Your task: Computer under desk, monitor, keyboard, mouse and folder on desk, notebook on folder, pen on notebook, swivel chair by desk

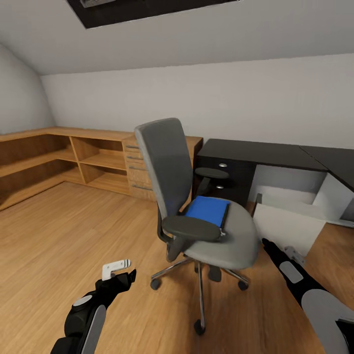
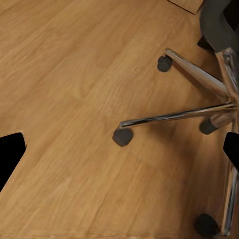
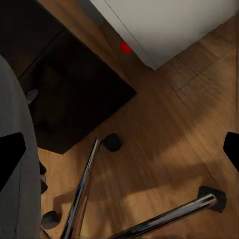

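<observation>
Grey walls and a sloped ceiling with a dark skylight [image 1: 147, 10] close in the bedroom ahead of you, over an oak plank floor [image 1: 59, 231]. Low oak cabinets [image 1: 64, 157] run along the far wall and round the corner on your left.

Your chair [image 1: 196, 196] stands mid-floor, right in front of you, its tall grey back turned toward the cabinets and its seat facing the desk. On that seat lies the blue folder [image 1: 208, 209], flat, toward the back of the cushion, with a black armrest [image 1: 191, 227] crossing in front of it. Below, the chrome star base [image 1: 201, 280] rests on its castors.

Behind the chair on your right you have the black desk [image 1: 265, 152], with its dark drawer unit [image 1: 223, 177] showing round silver knobs. A light grey-white box, the computer [image 1: 287, 227], sits on the floor under the desk, just beside the chair.

Your left gripper [image 1: 118, 269] hangs low over the floor on the near left, apart from the chair; its wrist camera looks down on chrome legs and castors [image 2: 122, 137], and the two fingertips at the edges of that view stand wide apart. Your right gripper [image 1: 265, 242] reaches in beside the seat edge, near the computer; its wrist camera shows its tips likewise spread, holding nothing.
</observation>
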